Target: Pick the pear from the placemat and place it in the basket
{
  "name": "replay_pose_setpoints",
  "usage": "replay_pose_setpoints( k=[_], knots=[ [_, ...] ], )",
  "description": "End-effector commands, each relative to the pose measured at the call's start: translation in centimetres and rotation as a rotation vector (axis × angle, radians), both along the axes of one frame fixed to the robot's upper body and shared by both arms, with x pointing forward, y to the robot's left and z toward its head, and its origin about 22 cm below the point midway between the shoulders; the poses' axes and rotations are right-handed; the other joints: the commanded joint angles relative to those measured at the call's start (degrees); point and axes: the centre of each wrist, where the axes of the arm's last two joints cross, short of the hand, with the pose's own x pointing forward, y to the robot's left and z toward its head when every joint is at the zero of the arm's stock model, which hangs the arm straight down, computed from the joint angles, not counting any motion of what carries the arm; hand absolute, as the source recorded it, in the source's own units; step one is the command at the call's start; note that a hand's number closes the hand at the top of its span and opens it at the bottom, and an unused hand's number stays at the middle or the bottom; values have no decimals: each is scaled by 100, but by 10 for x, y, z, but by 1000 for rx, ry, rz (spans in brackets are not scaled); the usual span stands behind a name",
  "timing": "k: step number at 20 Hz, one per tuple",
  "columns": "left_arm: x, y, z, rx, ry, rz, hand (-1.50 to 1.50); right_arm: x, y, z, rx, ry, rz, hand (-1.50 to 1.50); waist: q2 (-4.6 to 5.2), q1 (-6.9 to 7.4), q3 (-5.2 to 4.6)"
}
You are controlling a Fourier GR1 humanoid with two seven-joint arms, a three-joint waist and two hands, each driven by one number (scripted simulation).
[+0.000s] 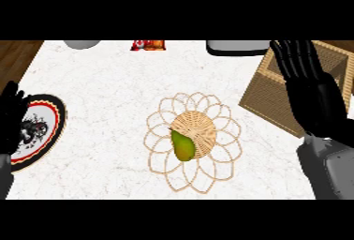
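Note:
A green-yellow pear [182, 146] lies on the woven flower-shaped placemat [195, 140] in the middle of the white counter. The wicker basket [266, 96] stands at the right, partly behind my right hand. My right hand [307, 84] hovers over the basket's left part with its fingers straight, pointing away from me, and holds nothing. It is well to the right of the pear. My left hand [10, 117] shows at the left edge, open and still, beside a plate.
A round plate [41, 129] with a red and black rim lies at the left edge. At the counter's far edge are a grey round object [83, 44], a red-orange packet [148, 45] and a pale grey item [239, 47]. Dark wooden floor shows at the top left.

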Motion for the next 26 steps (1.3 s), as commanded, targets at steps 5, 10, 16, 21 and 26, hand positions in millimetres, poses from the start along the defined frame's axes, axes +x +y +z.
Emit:
replay_pose_setpoints(
  k=[5, 10, 16, 21, 26],
  knots=[
    [30, -88, 46, 112, -216, -487, 0, 24, 39, -70, -66, 457, 288, 150, 307, 373, -87],
    [18, -117, 27, 84, -164, -656, 0, 1, 131, -98, 19, 395, 690, -150, 190, 401, -93],
    [7, -106, 20, 107, -149, -630, 0, -12, 178, -96, -318, 397, 432, -150, 95, 212, -109],
    [3, -110, 21, 112, -151, -620, 0, 41, 141, -26, -581, 306, 127, -150, 57, 183, -113],
    [8, -108, 17, 126, -140, -620, 0, 67, 128, 41, -944, 288, 65, -150, 82, 175, -120]
  ],
)
